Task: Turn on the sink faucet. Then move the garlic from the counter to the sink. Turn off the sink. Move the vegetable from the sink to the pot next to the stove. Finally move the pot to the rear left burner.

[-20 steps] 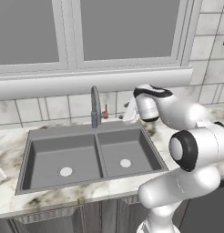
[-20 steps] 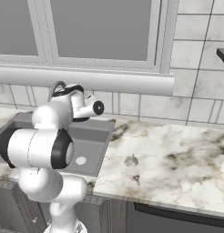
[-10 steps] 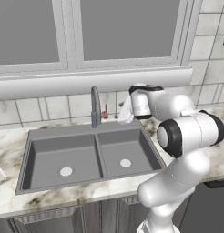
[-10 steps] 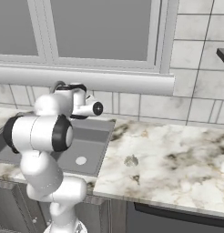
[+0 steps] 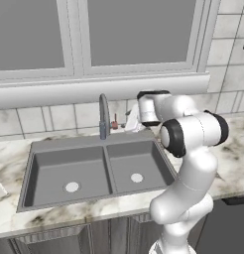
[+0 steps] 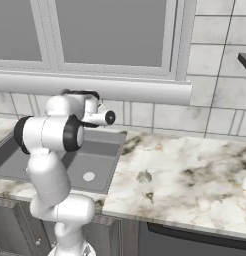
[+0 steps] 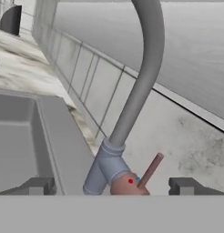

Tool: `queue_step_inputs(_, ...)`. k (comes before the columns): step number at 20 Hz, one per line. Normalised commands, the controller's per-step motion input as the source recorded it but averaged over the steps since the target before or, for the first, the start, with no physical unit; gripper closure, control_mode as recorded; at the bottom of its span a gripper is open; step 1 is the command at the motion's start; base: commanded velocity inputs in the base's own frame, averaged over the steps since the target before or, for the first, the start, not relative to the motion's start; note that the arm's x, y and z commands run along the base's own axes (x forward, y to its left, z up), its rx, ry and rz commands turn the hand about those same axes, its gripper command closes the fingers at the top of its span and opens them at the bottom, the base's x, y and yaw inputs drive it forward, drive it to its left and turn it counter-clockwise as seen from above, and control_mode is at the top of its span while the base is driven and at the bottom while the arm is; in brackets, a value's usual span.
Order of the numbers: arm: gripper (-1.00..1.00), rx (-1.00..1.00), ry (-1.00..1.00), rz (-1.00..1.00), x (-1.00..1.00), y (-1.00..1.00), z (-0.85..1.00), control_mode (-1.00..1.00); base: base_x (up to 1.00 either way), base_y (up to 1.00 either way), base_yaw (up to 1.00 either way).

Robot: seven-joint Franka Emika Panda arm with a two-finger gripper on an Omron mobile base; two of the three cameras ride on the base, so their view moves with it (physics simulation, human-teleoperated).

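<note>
Swung in leftward along the backsplash over the last second, wrist now nearer the faucet (image 5: 102, 115) than before, elbow raised and shifted left, just right of the right basin. Base unmoved; sink (image 5: 69, 149) and window framing unchanged between frames.

Still on the first step: turning on the water. No stream visible from the spout, so judged not yet done. Gripper (image 7: 111, 186) spread wide, holding nothing, both dark tips low in the hand view, one on either side of the faucet base. Faucet neck rising and curving overhead, grey collar just ahead of the tips. Reddish handle (image 7: 149, 171) slanting up from its rounded hub, between the tips but closer to the right-hand one as that view shows it, apparently a little farther on, not touching.

Next move, by judgement: ease forward until the handle sits between the fingers, then push or close on it and swing it over. Some risk of knocking the collar instead of the lever.

Garlic (image 6: 143, 176) lying on the marble counter (image 6: 185, 170) right of the sink, well apart from the gripper, untouched.
</note>
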Motion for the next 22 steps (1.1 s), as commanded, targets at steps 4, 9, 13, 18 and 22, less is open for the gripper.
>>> queue_step_inputs(4,-1.00,0.02,0.00,0.04,0.44,0.03,-0.18,-1.00,0.00,0.00,0.00)
queue_step_inputs(9,-1.00,0.03,0.00,0.03,0.39,0.09,-0.16,-1.00,0.00,0.00,0.00)
queue_step_inputs(13,-1.00,0.02,0.00,0.03,0.32,0.17,-0.16,-1.00,0.00,0.00,0.00)
queue_step_inputs(18,-1.00,0.03,0.00,0.02,0.34,0.14,-0.12,-1.00,0.00,0.00,0.00)
queue_step_inputs(22,-1.00,0.02,0.00,0.01,0.31,0.08,-0.10,-1.00,0.00,0.00,0.00)
